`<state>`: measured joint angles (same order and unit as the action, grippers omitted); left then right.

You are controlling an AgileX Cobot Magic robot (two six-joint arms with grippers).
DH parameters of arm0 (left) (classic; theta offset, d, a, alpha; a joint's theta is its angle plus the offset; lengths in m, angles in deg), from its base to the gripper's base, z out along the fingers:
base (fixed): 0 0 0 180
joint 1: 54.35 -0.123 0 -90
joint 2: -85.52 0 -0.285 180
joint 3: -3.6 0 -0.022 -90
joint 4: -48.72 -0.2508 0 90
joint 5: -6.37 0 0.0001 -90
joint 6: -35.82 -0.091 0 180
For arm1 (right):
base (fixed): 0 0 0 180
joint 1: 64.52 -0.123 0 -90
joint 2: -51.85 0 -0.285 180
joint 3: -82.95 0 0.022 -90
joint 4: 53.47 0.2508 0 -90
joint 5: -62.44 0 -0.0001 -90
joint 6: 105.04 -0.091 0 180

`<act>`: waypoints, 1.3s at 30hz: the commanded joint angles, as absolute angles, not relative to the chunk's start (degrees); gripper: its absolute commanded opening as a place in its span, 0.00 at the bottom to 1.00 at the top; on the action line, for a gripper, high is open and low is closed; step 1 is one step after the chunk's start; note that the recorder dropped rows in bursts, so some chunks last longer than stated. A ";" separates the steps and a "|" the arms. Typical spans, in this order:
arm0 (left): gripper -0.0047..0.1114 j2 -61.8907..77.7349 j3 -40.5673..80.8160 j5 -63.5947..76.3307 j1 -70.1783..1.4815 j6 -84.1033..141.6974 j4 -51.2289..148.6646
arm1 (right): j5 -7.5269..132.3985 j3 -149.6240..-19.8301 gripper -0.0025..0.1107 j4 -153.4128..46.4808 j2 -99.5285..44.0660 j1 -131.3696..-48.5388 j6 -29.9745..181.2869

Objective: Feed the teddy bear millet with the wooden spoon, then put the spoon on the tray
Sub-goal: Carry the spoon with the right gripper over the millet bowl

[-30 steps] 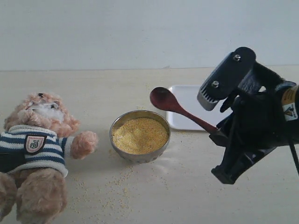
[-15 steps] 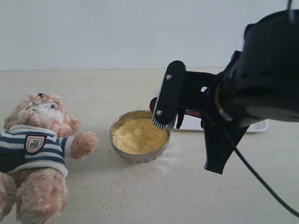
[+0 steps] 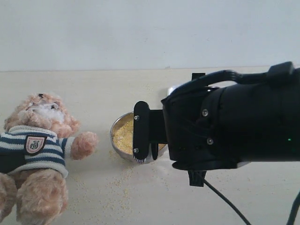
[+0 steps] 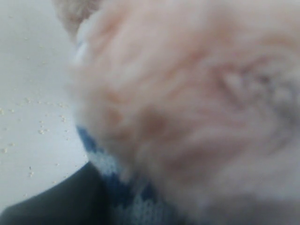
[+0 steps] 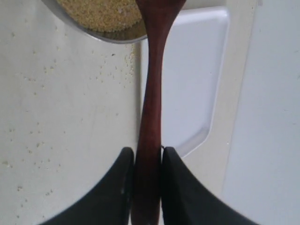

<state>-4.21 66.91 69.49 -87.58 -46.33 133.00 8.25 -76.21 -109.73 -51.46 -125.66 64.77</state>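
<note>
At the far left of the exterior view the teddy bear [image 3: 33, 145] is seen lying on the table [image 3: 93, 93], its face towards the upper left and one paw stretched towards the centre. Its fur fills the left wrist view, where a dark finger of the left gripper is shown at the lower left; that gripper is partly open. Loose grains [image 3: 117, 180] are scattered below centre. Just right of the paw, the steel bowl [image 3: 113, 136] of millet [image 3: 123, 133] is half covered by the black right arm. In the right wrist view the right gripper [image 5: 147, 157] is pressed onto the far end of the wooden spoon [image 5: 152, 93], whose head is cut off by the top edge over the millet. The tray [image 5: 197, 70] lies beside the bowl, under and to the right of the handle. Scooping is judged to be the step in hand. The head should be dipped shallowly, levelled before it is raised, and lifted slowly, since the long handle is pinched far from the load and any twist would spill more. A low, steady path leftward to the bear's muzzle is advised.
</note>
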 commanded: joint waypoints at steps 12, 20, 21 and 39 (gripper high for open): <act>0.08 -4.23 66.92 71.22 -87.79 -46.91 133.83 | 10.12 -76.58 0.02 -114.07 -52.64 -125.79 62.11; 0.08 -4.23 66.92 71.22 -87.79 -46.91 133.83 | 9.86 -76.58 0.02 -117.47 -53.05 -125.79 61.02; 0.08 -4.23 66.92 71.22 -87.79 -46.91 133.83 | 9.13 -76.58 0.02 -117.90 -53.36 -125.79 60.88; 0.08 -4.23 66.92 71.22 -87.79 -46.91 133.83 | 11.06 -76.58 0.02 -115.40 -58.45 -125.79 59.78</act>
